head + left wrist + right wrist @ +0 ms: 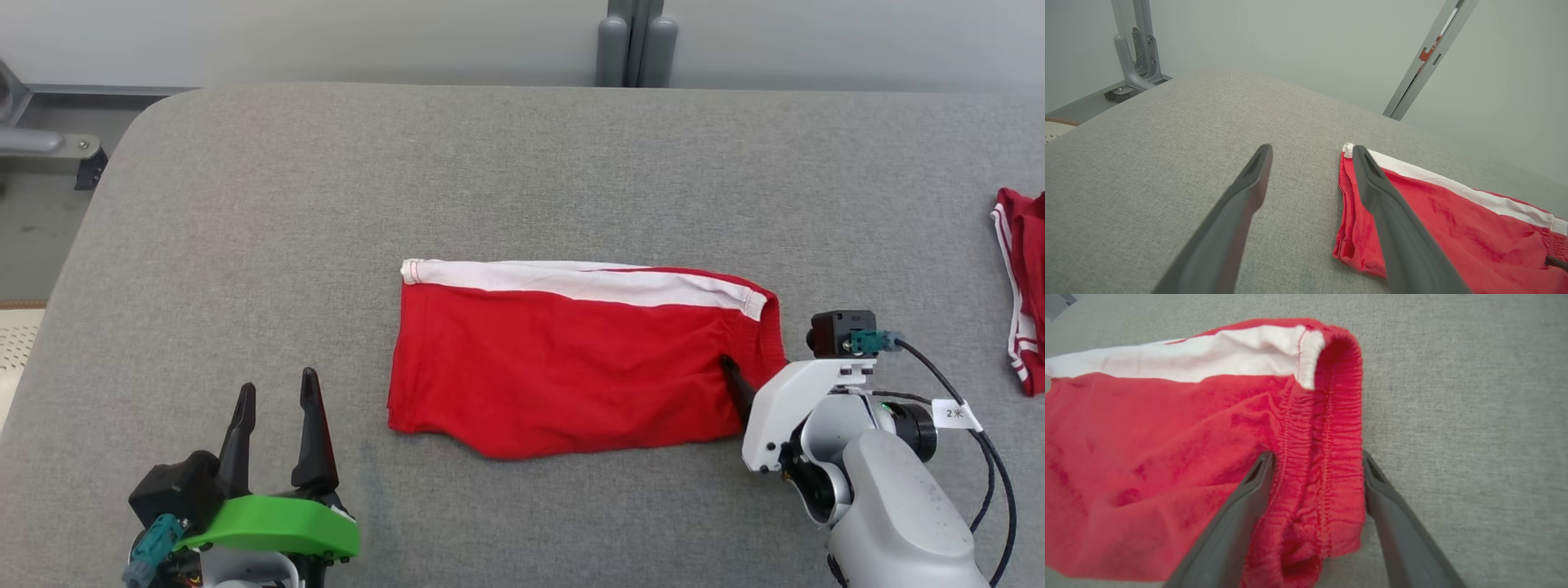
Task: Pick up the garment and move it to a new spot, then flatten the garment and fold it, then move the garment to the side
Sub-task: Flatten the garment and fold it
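The garment point(571, 359) is a pair of red shorts with a white side stripe, lying flat across the middle of the grey table point(326, 204). My right gripper point(747, 392) is at its right end. In the right wrist view it point(1316, 457) is open, one finger on each side of the gathered elastic waistband point(1327, 416), with no squeeze on the cloth. My left gripper point(277, 382) hovers open near the front left, apart from the shorts. In the left wrist view it point(1311, 148) holds nothing, and the garment's point(1453, 220) left hem lies just beyond its right finger.
A second red garment with white stripes point(1024, 286) lies at the table's right edge. A grey metal post point(637, 41) stands behind the far edge. The table's rounded corner and a metal frame point(49, 147) are at the far left.
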